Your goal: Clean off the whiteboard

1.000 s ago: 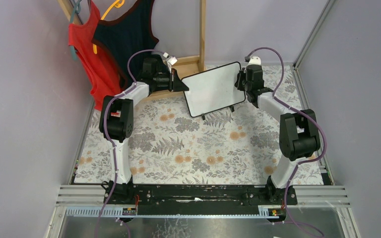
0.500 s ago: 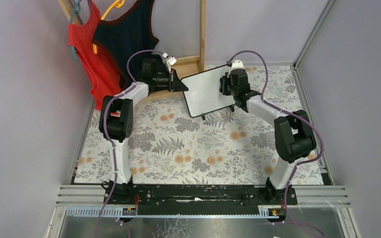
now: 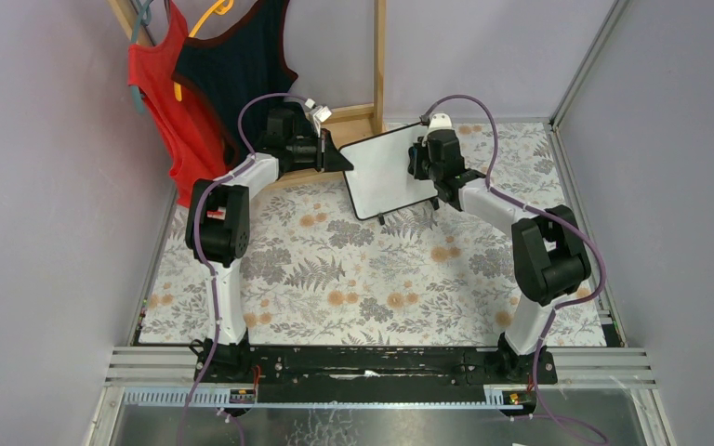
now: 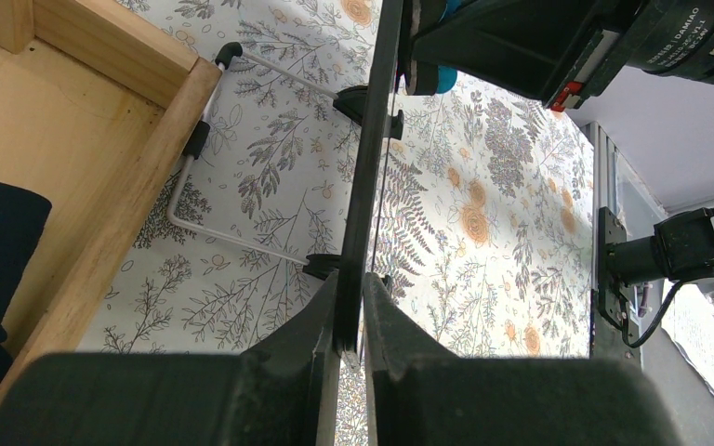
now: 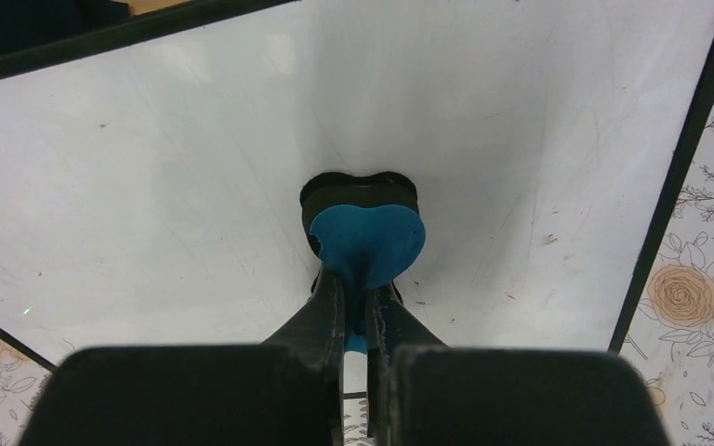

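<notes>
Here, right claw (image 5: pixel 355 290) clamps blue eraser (image 5: pixel 369 240), pressing it against whiteboard (image 5: pixel 149 167).

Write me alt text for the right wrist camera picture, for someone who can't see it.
The right gripper, seen from the wrist, is shut on a blue heart-shaped eraser whose dark pad meets the whiteboard. The black-framed board fills most of the view, white with only faint smudges; floral tablecloth shows at the right edge.
</notes>
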